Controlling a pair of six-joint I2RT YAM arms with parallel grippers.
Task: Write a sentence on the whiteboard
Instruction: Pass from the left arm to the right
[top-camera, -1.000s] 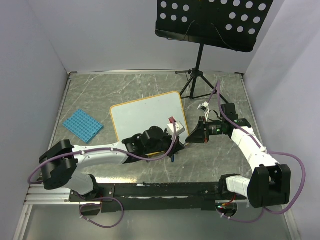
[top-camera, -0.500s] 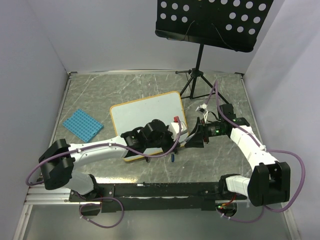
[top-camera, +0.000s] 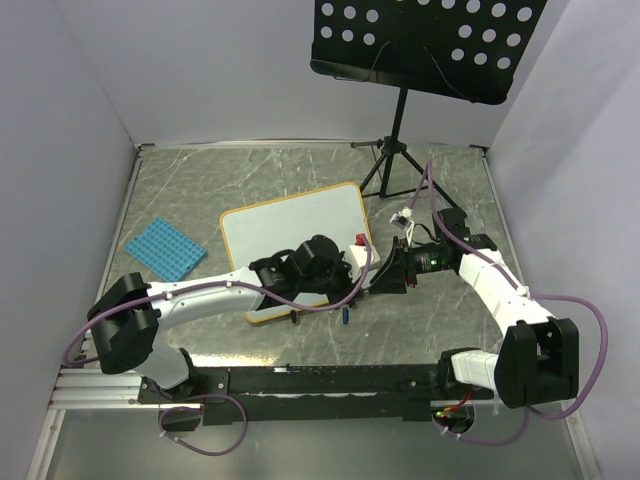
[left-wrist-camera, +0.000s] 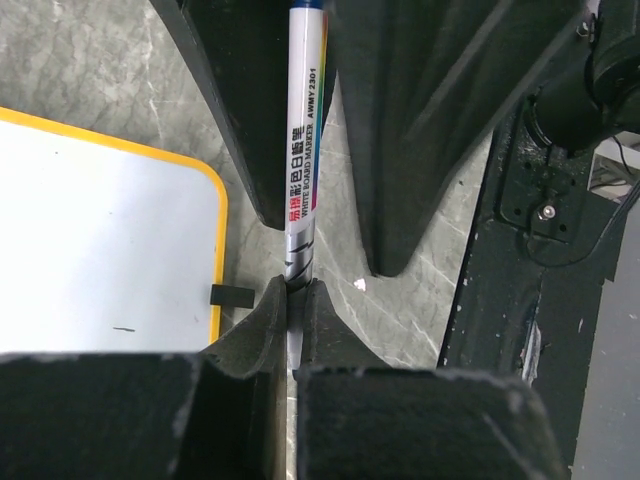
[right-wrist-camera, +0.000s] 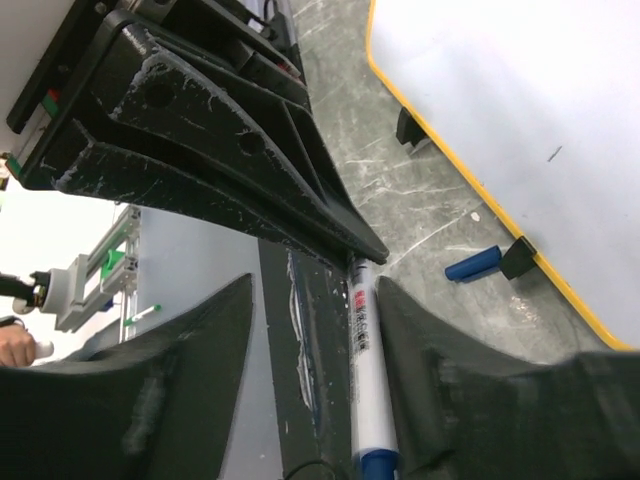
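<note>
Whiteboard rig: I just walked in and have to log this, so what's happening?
The left hand is pinching one end of a white-barrelled whiteboard marker, beside a corner of the rounded white board with the orange-yellow frame. The right hand has its fingers either side of the same marker; whether they grip it is unclear. A small blue cap lies by the board's edge. The board looks almost blank.

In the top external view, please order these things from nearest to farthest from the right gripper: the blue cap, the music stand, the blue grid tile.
From the right gripper:
1. Blue cap, on the table just near-left of it.
2. Music stand, behind it at the back.
3. Blue grid tile, far to the left.
</note>
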